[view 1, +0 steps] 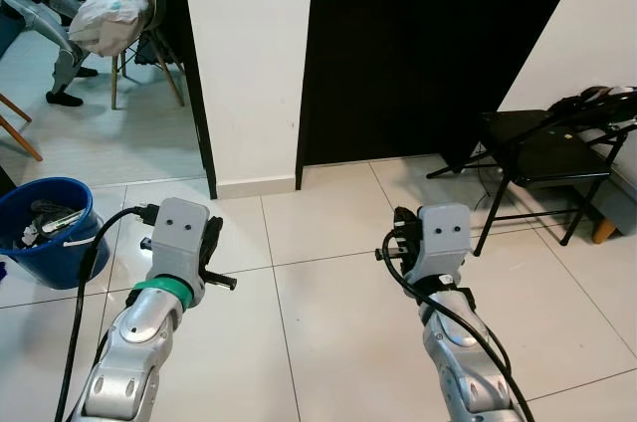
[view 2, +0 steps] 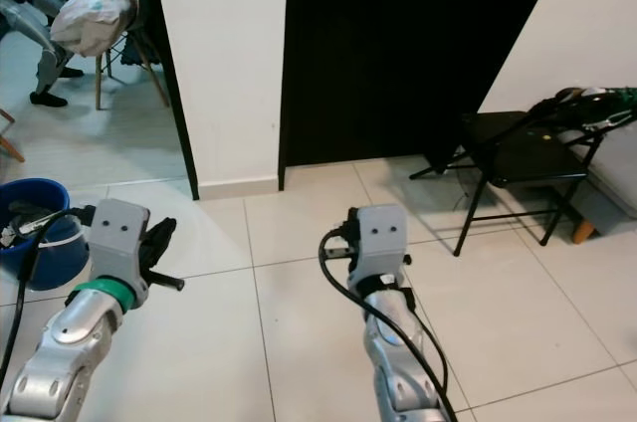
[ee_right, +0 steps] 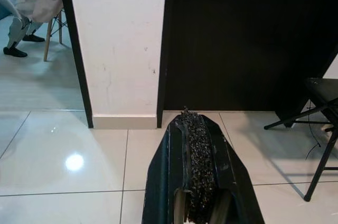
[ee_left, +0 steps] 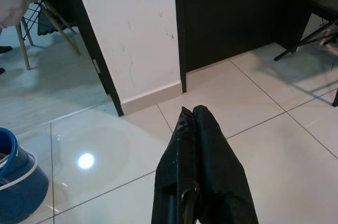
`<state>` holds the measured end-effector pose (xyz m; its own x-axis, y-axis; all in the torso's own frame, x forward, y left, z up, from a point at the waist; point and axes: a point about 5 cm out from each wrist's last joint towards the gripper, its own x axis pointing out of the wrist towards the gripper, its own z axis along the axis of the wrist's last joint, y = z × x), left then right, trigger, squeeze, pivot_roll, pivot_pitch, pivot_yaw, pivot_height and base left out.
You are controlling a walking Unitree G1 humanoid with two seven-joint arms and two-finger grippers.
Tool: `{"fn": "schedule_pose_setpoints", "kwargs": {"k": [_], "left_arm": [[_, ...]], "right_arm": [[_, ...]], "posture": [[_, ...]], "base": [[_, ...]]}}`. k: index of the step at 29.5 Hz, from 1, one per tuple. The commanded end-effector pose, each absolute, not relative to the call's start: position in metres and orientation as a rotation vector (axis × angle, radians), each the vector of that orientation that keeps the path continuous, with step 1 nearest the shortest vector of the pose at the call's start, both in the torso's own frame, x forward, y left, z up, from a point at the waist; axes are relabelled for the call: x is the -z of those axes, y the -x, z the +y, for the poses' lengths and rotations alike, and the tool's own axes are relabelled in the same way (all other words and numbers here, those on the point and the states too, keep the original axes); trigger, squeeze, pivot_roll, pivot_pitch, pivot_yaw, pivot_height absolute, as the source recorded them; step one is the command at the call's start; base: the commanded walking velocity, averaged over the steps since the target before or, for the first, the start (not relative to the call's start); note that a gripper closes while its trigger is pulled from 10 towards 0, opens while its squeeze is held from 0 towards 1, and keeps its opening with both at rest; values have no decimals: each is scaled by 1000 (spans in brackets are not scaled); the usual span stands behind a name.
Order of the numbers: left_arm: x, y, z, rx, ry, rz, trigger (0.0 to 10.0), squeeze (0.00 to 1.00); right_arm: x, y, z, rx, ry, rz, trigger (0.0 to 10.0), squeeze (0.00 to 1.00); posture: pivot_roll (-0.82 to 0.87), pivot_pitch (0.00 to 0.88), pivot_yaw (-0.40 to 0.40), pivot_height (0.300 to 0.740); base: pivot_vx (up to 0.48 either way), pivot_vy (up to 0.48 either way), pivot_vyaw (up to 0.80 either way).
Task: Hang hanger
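From the head views, the left gripper [view 1: 212, 243] and right gripper [view 1: 401, 233] are raised side by side over the tiled floor [view 1: 328, 332], with a blue bucket [view 1: 45, 233] off to the left gripper's outer side and a black folding chair [view 1: 542, 158] beyond the right gripper's outer side. In the left wrist view the fingers [ee_left: 200, 150] are pressed together, empty. In the right wrist view the fingers [ee_right: 195, 150] are likewise closed on nothing, pointing toward the dark door [ee_right: 248, 39] ahead. Whether a hanger is anywhere here cannot be told

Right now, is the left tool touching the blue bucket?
Apart. In the left wrist view the left tool hangs over bare tile with its fingers shut, and the blue bucket sits off to one side with open floor between.
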<state>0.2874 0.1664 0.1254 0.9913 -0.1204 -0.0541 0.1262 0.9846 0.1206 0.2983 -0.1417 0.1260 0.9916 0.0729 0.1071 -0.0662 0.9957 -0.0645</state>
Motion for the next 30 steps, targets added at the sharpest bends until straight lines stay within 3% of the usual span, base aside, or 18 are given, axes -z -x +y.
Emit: {"fn": "schedule_pose_setpoints", "kwargs": {"k": [1, 30], "left_arm": [[-121, -286, 165, 129, -120, 60, 10000, 0], [-122, -285, 169, 120, -128, 57, 10000, 0]], "right_arm": [[-124, -296, -143, -67, 67, -95, 10000, 0], [-125, -299, -141, -70, 65, -98, 10000, 0]], "posture": [[-51, 5, 0, 740], [-22, 0, 6, 740]], "base": [[0, 0, 0], [0, 0, 0]]}}
